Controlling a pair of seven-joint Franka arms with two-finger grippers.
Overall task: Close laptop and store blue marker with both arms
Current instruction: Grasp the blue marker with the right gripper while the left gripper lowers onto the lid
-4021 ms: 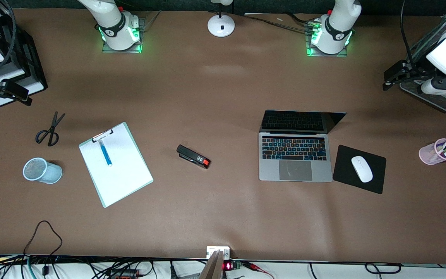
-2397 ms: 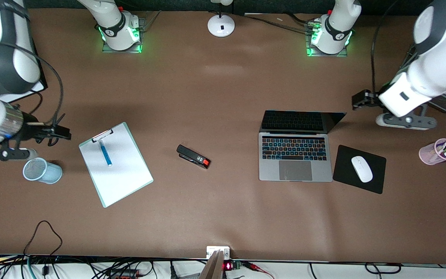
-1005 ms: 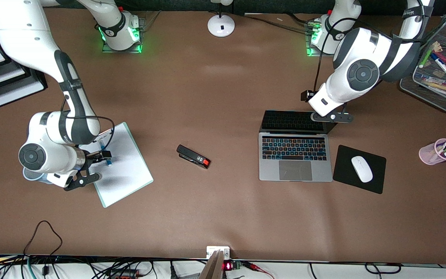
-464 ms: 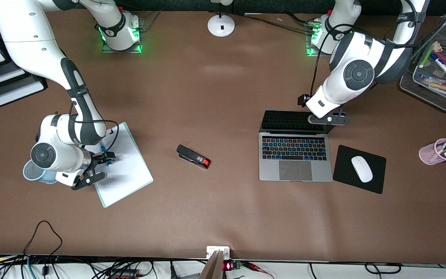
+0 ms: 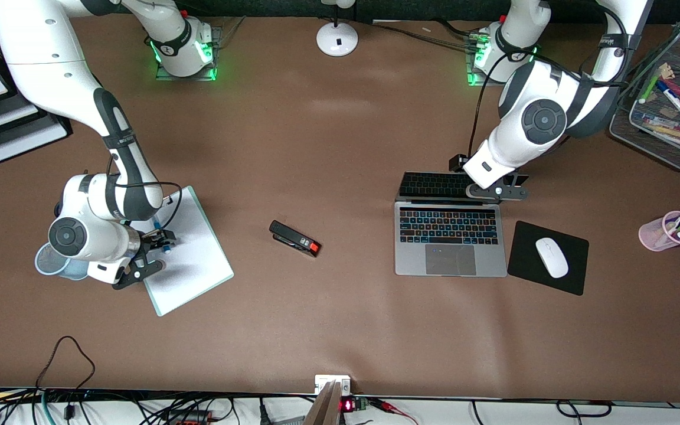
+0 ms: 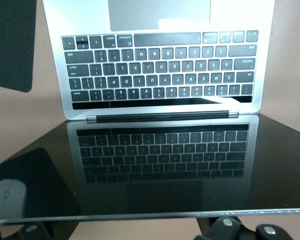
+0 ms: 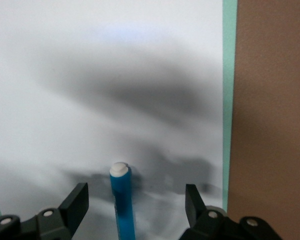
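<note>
The open laptop (image 5: 449, 242) sits toward the left arm's end of the table, its dark screen (image 5: 434, 184) upright. My left gripper (image 5: 493, 190) is at the top edge of the lid, open, with its fingertips hidden by the lid. The left wrist view looks over that edge at the screen and the keys (image 6: 160, 80). The blue marker (image 5: 166, 249) lies on a white clipboard (image 5: 192, 260). My right gripper (image 5: 145, 260) is low over it, open. In the right wrist view the marker (image 7: 122, 200) lies between the two fingers (image 7: 77, 200), not touching either.
A black stapler (image 5: 296, 238) lies mid-table. A white mouse (image 5: 551, 257) sits on a black pad (image 5: 523, 268) beside the laptop. A pink cup of pens (image 5: 669, 231) and a mesh tray of markers (image 5: 659, 150) are at the left arm's end. A blue mesh cup (image 5: 45, 262) lies beside the right gripper.
Both arms swung in from the table ends. The right gripper came down around the marker. The left gripper reached the lid's top edge, and the lid has tipped slightly toward the keys.
</note>
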